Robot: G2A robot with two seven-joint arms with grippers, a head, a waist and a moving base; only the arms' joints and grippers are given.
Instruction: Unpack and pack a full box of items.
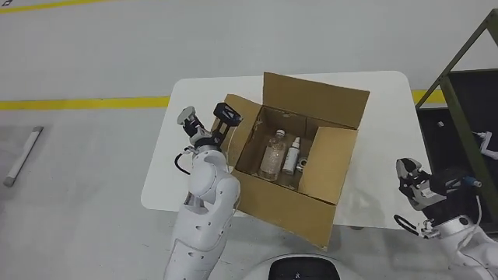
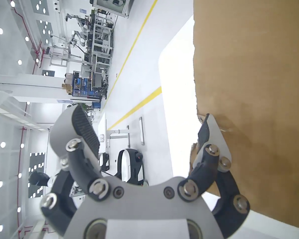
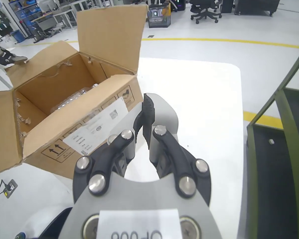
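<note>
An open cardboard box (image 1: 315, 97) stands on the white table (image 1: 167, 171) with its flaps spread out. Inside lie a clear plastic bottle (image 1: 272, 155) and a small white bottle (image 1: 292, 155). My left gripper (image 1: 206, 117) is open at the box's left side, and in the left wrist view one of its fingers (image 2: 206, 130) touches the edge of the left flap (image 2: 246, 88). My right gripper (image 1: 406, 173) is shut and holds nothing, just inside the table's right edge. The right wrist view shows this gripper (image 3: 145, 115) facing the box (image 3: 109, 38), with the clear bottle (image 3: 74, 96) partly visible inside.
A dark green framed cart (image 1: 467, 101) stands close to the table's right side and also appears as a green frame (image 3: 284, 130) beside my right gripper. Bare tabletop (image 3: 201, 95) lies between the box and that cart. A white bar (image 1: 22, 155) lies on the floor far left.
</note>
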